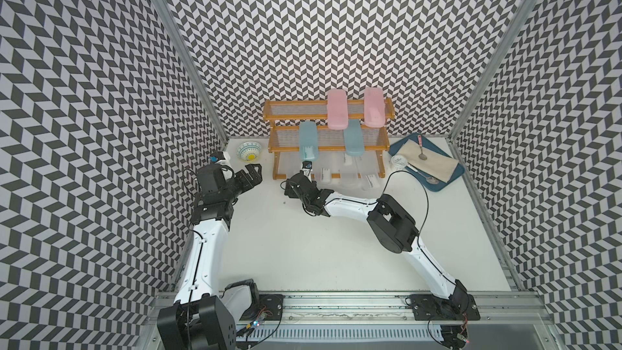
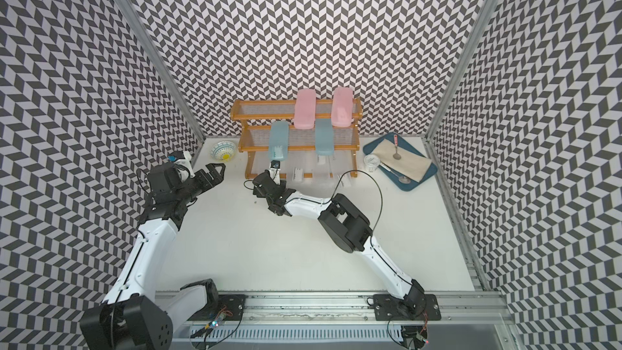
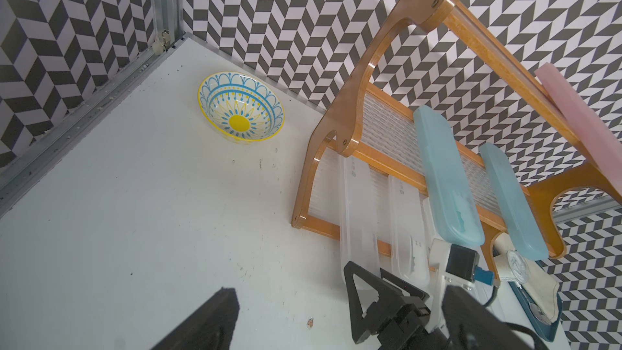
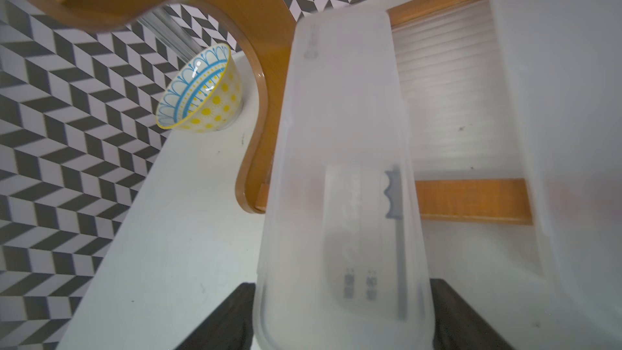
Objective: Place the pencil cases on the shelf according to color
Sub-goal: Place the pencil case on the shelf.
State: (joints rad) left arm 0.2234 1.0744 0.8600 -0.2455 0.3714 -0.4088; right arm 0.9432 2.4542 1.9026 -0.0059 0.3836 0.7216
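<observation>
- White tabletop, chevron-walled booth
- Left gripper: jaws apart, empty, beside the shelf
- Right gripper: nearer; astride the clear pencil case, clamped or loosened unclear
- Case axis runs straight away from it, onto the bottom tier
- Beyond: blue cases middle tier, pink cases top

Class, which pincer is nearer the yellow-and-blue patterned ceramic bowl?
Left. The left pincer is just before the bowl; the right pincer is farther off, at the bottom tier of the orange-brown wooden shelf.
</observation>
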